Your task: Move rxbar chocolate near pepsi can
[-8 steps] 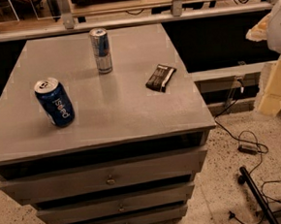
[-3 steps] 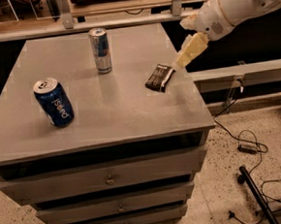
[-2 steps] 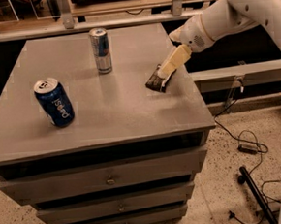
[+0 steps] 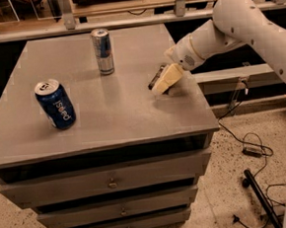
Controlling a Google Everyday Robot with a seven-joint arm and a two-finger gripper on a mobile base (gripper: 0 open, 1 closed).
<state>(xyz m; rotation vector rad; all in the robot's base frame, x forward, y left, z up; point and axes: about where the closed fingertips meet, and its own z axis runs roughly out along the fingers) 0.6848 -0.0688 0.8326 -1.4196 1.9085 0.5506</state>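
Gripper: the cream-coloured gripper [image 4: 166, 79] is low over the right side of the grey cabinet top [image 4: 118, 113], right on the chocolate bar.
Gripper's opening: it shows as one pale block from this angle, so wide or narrow cannot be told, nor whether it holds the bar.
Arm: the white arm [image 4: 234, 22] comes in from the upper right and slopes down and left to the gripper.
Chocolate bar: the chocolate bar [image 4: 156, 77] lies flat on the right part of the top, near the right edge. Only a dark strip of it shows at the gripper's upper left side, and the rest is covered.
Pepsi can: the dark blue pepsi can [image 4: 55, 104] stands on the left part of the top, toward the front, well apart from the bar.
Slim can: a taller silver-and-blue can [image 4: 102, 51] stands upright toward the back of the top, between the other two in left-to-right order and apart from both.
Cabinet: three shut drawers [image 4: 111, 180] are stacked under the top.
Floor: black cables [image 4: 249, 149] lie on the speckled floor to the right of the cabinet.
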